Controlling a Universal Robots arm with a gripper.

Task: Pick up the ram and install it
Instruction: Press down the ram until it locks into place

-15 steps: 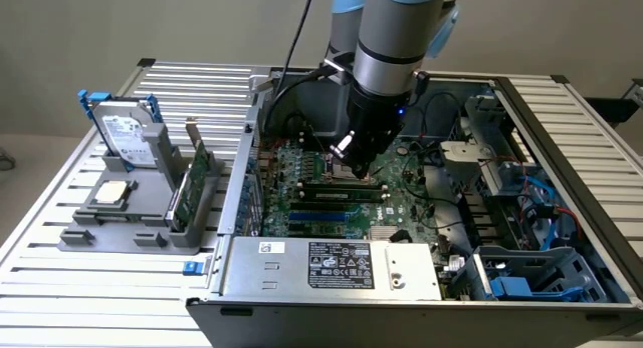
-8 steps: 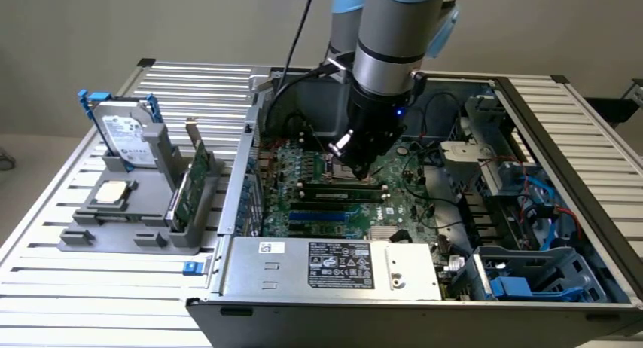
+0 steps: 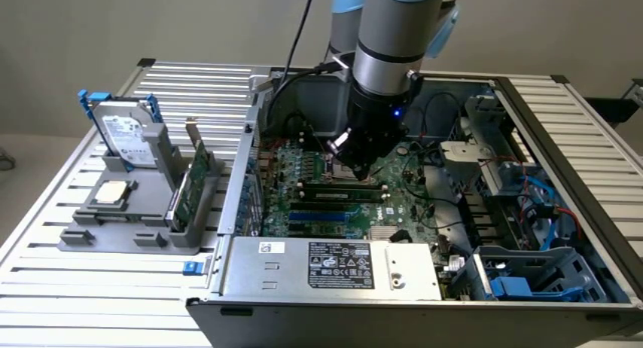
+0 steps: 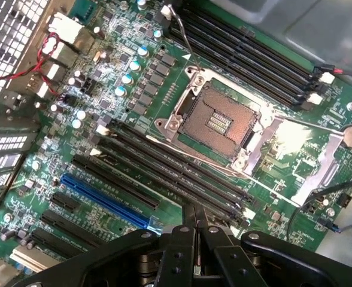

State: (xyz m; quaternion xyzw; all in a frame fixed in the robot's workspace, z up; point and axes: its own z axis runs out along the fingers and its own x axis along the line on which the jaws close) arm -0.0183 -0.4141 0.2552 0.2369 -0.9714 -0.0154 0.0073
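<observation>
Ram: we count one stick (image 3: 342, 190), long, narrow and green with a row of dark chips. It lies along the black memory slots (image 4: 176, 173) of the motherboard (image 3: 402, 209), near the middle of the open computer case (image 3: 332, 288). We cannot tell whether it is fully seated. One pincer (image 3: 360, 169) hangs just above the stick, its fingers pressed together and holding nothing that we can see. In the wrist view we see one processor socket (image 4: 218, 119) and one blue slot (image 4: 104, 200). Towards the table's (image 3: 101, 288) edge on the exterior view's left, one grey holder (image 3: 120, 239) carries one hard drive (image 3: 126, 137) and one green card (image 3: 193, 184).
</observation>
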